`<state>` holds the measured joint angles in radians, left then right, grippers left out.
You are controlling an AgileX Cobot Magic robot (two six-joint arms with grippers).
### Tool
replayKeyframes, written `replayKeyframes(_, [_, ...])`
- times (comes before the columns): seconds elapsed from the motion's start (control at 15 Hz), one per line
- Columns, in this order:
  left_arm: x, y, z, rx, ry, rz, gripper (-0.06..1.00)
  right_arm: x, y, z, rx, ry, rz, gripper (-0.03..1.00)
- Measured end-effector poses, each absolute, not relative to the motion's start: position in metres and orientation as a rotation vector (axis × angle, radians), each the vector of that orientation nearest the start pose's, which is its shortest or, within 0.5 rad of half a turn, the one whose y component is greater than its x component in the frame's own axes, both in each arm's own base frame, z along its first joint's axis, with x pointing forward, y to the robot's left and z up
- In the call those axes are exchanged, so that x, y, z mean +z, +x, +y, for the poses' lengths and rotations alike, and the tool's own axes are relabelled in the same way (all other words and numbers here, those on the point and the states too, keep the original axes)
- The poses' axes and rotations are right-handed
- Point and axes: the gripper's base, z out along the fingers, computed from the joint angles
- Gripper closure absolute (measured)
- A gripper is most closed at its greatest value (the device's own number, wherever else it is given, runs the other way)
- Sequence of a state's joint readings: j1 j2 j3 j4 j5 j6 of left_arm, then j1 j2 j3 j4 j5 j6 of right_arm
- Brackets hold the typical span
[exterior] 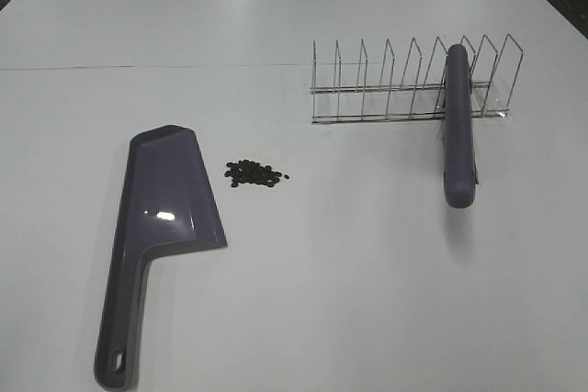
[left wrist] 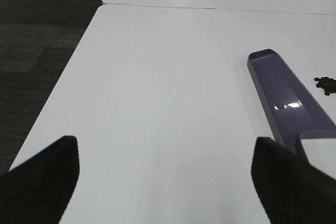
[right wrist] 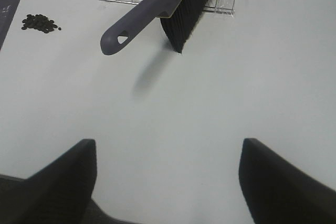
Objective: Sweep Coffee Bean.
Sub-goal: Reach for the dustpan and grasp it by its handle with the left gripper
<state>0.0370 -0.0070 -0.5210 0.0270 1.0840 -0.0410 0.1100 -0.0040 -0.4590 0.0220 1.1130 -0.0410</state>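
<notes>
Since neither arm has anything in hand yet, all the ways to botch this are open to you. Your left gripper is spread wide and empty over bare table, and your right gripper is the same: jaws apart, nothing between them.

From the high camera, the coffee bean pile sits a touch off centre toward 9 o'clock, just beside the scoop of the purple dustpan, on its 3 o'clock side but not touching it. The brush is well away at about 3 o'clock of the beans, propped in the wire rack with its handle sticking out in the air.

Stuff I'd worry about:
- That rack looks light. If you pull the brush out at an angle, I reckon the bristles catch a wire and the rack comes along.
- The handle is tilted, so a flat pinch may slip.
- The dustpan lies flat. Going for its low handle, your left fingers could scrape the table or shove the pan into the pile.
- Beans roll. Sweep hard and they'll probably scatter past the scoop or sneak under its lip if you tip it.
</notes>
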Motion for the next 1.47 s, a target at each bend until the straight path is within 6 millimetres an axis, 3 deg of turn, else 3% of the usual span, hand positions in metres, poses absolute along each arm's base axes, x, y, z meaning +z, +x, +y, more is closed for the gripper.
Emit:
replayKeyframes(0.4, [0.281, -0.01, 0.002, 0.03, -0.082, 2.038, 0.13, 0.262, -0.004, 0.001, 0.067, -0.162, 2.128, 0.3])
replayKeyframes(0.67, [0.281, -0.01, 0.002, 0.03, -0.082, 2.038, 0.13, 0.262, -0.004, 0.001, 0.064, -0.162, 2.128, 0.18])
replayKeyframes(0.93, [0.281, -0.01, 0.002, 0.03, -0.082, 2.038, 0.13, 0.262, -0.003, 0.0, 0.041, -0.161, 2.128, 0.17])
replayKeyframes(1.2, [0.281, 0.005, 0.002, 0.031, -0.084, 2.132, 0.13, 0.262, -0.001, 0.0, 0.034, -0.162, 2.147, 0.17])
replayKeyframes(1.47, [0.279, 0.028, 0.003, 0.032, -0.087, 2.279, 0.13, 0.259, 0.027, 0.002, 0.024, -0.178, 2.346, 0.17])
